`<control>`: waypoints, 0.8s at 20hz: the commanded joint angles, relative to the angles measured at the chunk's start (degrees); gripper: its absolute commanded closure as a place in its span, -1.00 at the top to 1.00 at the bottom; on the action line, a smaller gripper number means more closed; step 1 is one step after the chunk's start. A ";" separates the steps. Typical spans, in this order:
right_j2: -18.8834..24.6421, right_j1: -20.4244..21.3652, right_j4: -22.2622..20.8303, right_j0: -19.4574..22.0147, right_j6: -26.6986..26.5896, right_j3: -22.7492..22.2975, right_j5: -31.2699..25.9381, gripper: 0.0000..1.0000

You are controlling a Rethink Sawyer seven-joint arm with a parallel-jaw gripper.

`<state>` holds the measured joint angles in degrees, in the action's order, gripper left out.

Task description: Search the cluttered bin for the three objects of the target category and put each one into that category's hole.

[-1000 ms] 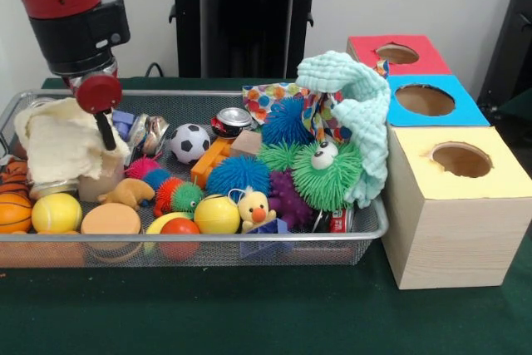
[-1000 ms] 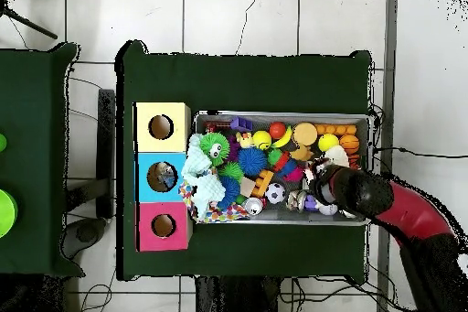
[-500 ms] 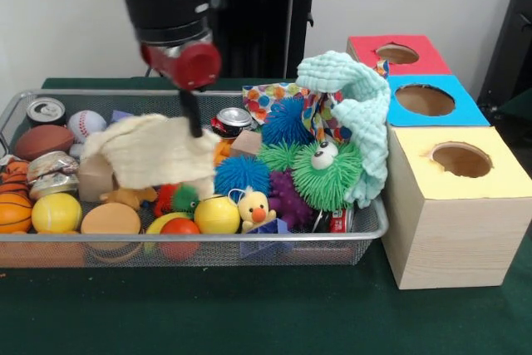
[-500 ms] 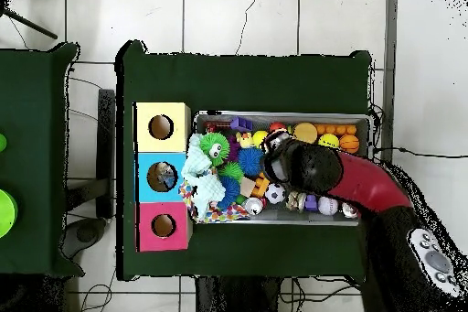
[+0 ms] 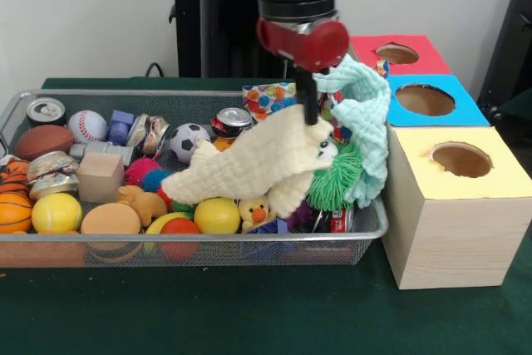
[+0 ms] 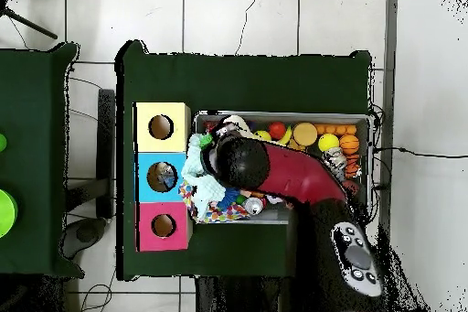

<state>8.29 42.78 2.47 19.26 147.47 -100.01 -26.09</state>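
Over the wire-mesh tray [image 5: 33, 243], the upright arm's hand [image 5: 311, 112] apparently pinches a cream cloth [image 5: 249, 164].

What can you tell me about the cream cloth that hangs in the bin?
The cream cloth looks soft and waffle-textured, like a towel. The claw pinches its upper right corner, so it is lifted and drapes slanting down to the left over the toys in the bin. Its lower folds cover the green spiky ball partly and reach a yellow ball.

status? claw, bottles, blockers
Claw shut on cream cloth, carrying it above the bin near the boxes. No bottles in view. Mint cloth and spiky balls cover that end.
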 commanded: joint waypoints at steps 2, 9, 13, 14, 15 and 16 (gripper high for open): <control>-5.30 1.13 6.95 -0.43 15.94 -7.77 5.77 -1.00; -7.84 0.52 7.70 -2.05 13.51 -7.76 7.29 1.00; -6.14 0.75 7.75 0.28 9.67 -8.50 6.58 1.00; -5.84 0.87 7.92 0.77 9.38 -8.80 6.83 1.00; -5.98 0.98 7.82 1.03 9.11 -8.95 6.72 1.00; -5.35 1.24 7.92 1.82 8.52 -9.41 6.55 1.00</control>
<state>2.96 44.32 7.90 18.40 149.38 -105.30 -20.43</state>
